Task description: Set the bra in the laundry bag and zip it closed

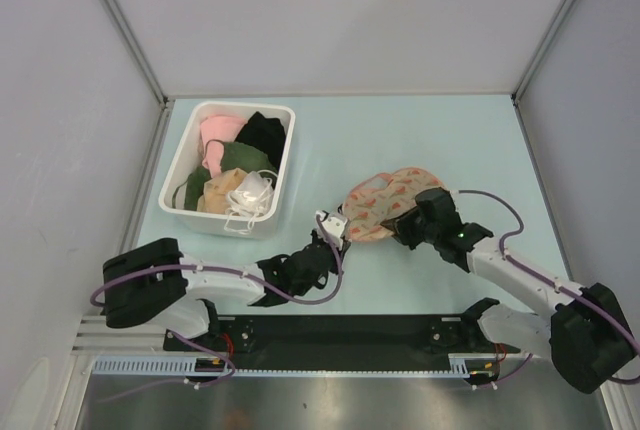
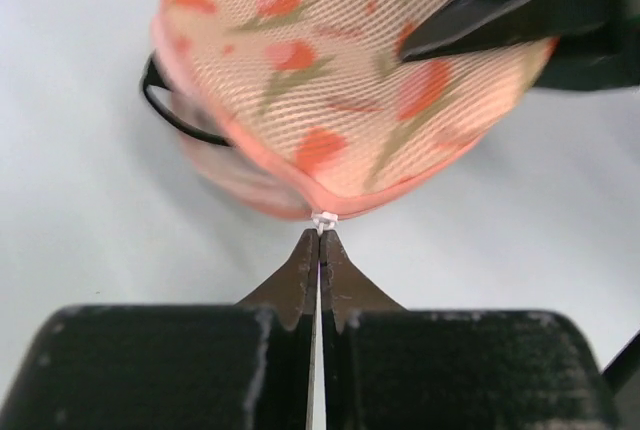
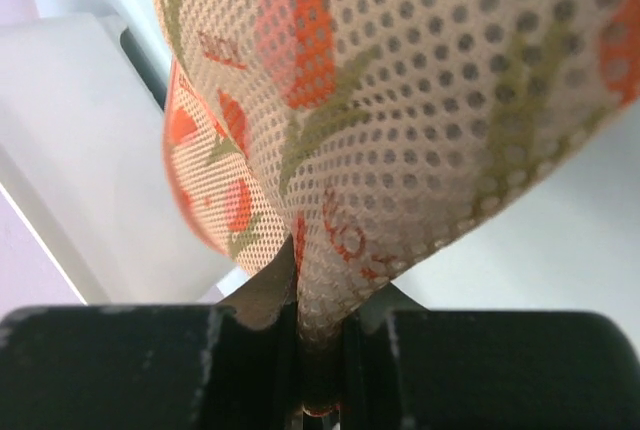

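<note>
The laundry bag point(image 1: 385, 200), a beige-pink mesh pouch with orange-red flower print, lies folded shut at mid-table between both arms. My left gripper point(image 1: 340, 233) is at its left edge. In the left wrist view that gripper point(image 2: 320, 235) is shut, its tips pinching the small white zipper pull point(image 2: 324, 219) on the pink zipper edge of the bag point(image 2: 340, 70). A thin black bra strap point(image 2: 165, 120) loops out of the bag's left side; the rest of the bra is hidden inside. My right gripper point(image 1: 405, 222) point(image 3: 320, 300) is shut on a fold of the bag's mesh point(image 3: 400, 80).
A white rectangular bin point(image 1: 175, 175) stands at the back left, holding pink, green, black and white garments. Grey walls enclose the pale blue table on three sides. The arms' bases sit along the near edge.
</note>
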Tool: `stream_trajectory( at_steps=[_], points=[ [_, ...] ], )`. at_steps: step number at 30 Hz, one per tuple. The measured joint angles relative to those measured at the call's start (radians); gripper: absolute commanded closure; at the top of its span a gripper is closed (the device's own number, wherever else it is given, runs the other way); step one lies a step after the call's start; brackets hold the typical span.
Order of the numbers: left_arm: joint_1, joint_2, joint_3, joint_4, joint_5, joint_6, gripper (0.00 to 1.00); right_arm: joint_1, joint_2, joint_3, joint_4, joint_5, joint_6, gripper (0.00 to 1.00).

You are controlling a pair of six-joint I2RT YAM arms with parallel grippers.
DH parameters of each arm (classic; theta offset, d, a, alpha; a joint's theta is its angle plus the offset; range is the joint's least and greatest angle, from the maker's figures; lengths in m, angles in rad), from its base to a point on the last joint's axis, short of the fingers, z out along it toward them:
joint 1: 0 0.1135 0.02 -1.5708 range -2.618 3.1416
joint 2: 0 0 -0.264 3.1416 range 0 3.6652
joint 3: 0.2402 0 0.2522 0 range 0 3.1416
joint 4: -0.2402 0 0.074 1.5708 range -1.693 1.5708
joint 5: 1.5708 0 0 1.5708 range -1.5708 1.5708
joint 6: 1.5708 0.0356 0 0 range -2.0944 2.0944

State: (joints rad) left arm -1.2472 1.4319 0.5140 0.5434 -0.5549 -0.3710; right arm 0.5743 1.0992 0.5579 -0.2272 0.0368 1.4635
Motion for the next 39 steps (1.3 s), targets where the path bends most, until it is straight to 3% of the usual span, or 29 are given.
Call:
stream_trajectory(
  at_steps=[8,9,11,12,14,15,17,19,22,31,35,39],
  points=[
    [0.067,-0.006,-0.047,0.039,0.202,0.076,1.0,-0.142,0.029,-0.012,-0.009,-0.181,-0.282,1.0],
    [0.07,-0.003,-0.043,0.032,0.232,0.084,1.0,-0.158,0.053,-0.005,-0.011,-0.206,-0.331,0.96],
    [0.076,0.012,-0.031,0.02,0.308,0.092,1.0,-0.195,0.106,0.01,-0.011,-0.258,-0.433,0.86],
    [0.079,0.021,-0.024,0.016,0.35,0.093,1.0,-0.214,0.127,0.014,-0.012,-0.28,-0.483,0.73],
    [0.082,0.041,-0.006,0.015,0.411,0.09,1.0,-0.25,0.161,0.025,-0.015,-0.318,-0.562,0.61],
    [0.084,0.055,0.007,0.016,0.441,0.084,1.0,-0.27,0.177,0.028,-0.014,-0.336,-0.597,0.48],
    [0.085,0.082,0.034,0.015,0.481,0.073,1.0,-0.312,0.197,0.029,-0.01,-0.362,-0.652,0.36],
    [0.085,0.112,0.065,0.009,0.516,0.056,1.0,-0.34,0.191,0.017,0.01,-0.38,-0.65,0.18],
    [0.085,0.151,0.111,-0.004,0.558,0.038,1.0,-0.343,0.105,-0.047,0.034,-0.402,-0.618,0.07],
    [0.085,0.205,0.205,-0.037,0.645,-0.009,1.0,-0.274,-0.418,-0.283,0.005,-0.333,-0.351,0.13],
    [0.085,0.212,0.217,-0.037,0.673,-0.025,1.0,-0.224,-0.464,-0.34,0.008,-0.276,-0.247,0.24],
    [0.085,0.222,0.223,-0.038,0.689,-0.039,1.0,-0.187,-0.372,-0.346,0.041,-0.23,-0.18,0.61]
  ],
)
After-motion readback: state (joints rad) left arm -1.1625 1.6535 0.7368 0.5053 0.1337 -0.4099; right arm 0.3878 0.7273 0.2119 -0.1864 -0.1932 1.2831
